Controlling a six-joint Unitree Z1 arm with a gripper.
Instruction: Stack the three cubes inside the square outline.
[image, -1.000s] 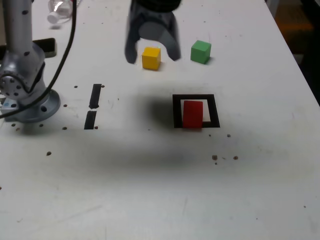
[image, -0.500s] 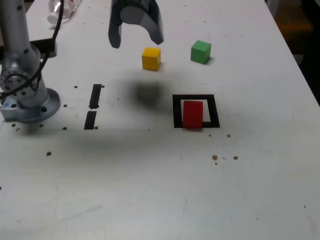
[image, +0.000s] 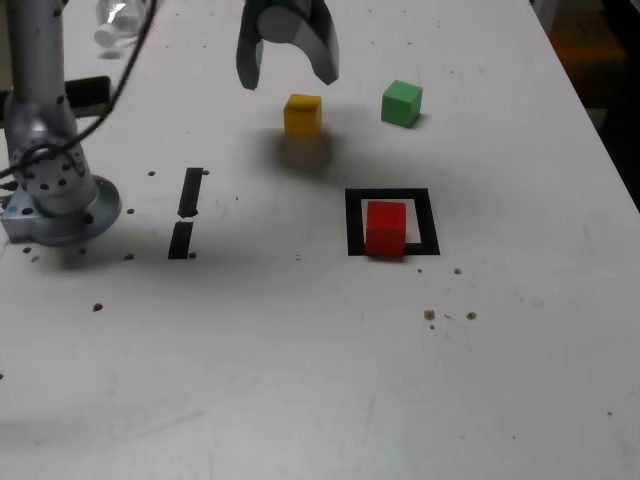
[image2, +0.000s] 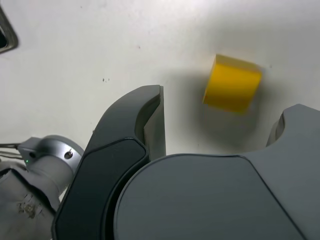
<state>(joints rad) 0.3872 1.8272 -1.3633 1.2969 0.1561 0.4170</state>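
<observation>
The yellow cube (image: 303, 114) (image2: 232, 84) rests on the white table toward the back. My gripper (image: 288, 72) (image2: 220, 120) hangs open in the air above it and slightly behind, holding nothing; in the wrist view the cube shows between the two fingers. The green cube (image: 401, 103) sits to the exterior view's right of the yellow one. The red cube (image: 385, 228) stands inside the square outline (image: 391, 222), near its front edge.
The arm's grey base (image: 58, 200) stands at the exterior view's left. Two short black tape strips (image: 186, 212) lie between the base and the outline. A crumpled clear object (image: 118, 20) lies at the back left. Small dark specks dot the table.
The gripper moved back and swung left away from the yellow cube, then came back right, and now hangs open just above and behind it. The cubes have not moved.
</observation>
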